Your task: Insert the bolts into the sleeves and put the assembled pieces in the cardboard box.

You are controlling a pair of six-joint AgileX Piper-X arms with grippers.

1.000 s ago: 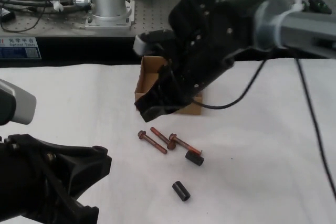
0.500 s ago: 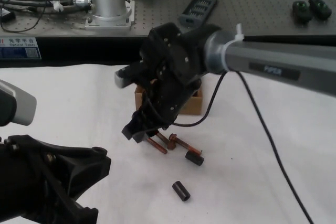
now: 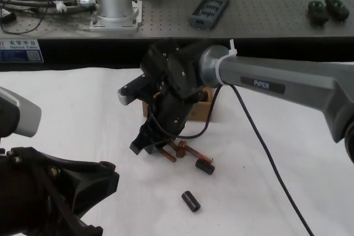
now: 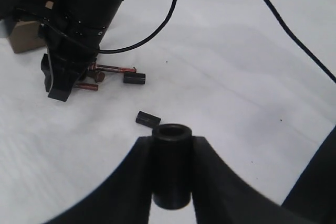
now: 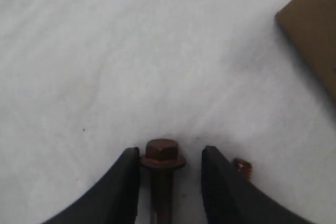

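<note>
Step in hand, by judgement: pick-up of one bolt for insertion. The right claw stands low over the bolts on the desk, just in front of the cardboard box; its fingers are spread and straddle a single bolt at the head, with a slim gap on either side; nothing is pinched yet.

Recommended: keep the shank centred between the fingers; close squarely just under the head, so the free end projects for the sleeve; lift straight, so the neighbouring bolt head is not dragged.

The left claw is pinching a black sleeve, its bore open towards the wrist camera; it should be held steady, bore in line with the incoming shank.

A loose sleeve lies just beside the bolts; a second loose sleeve lies apart.
</note>
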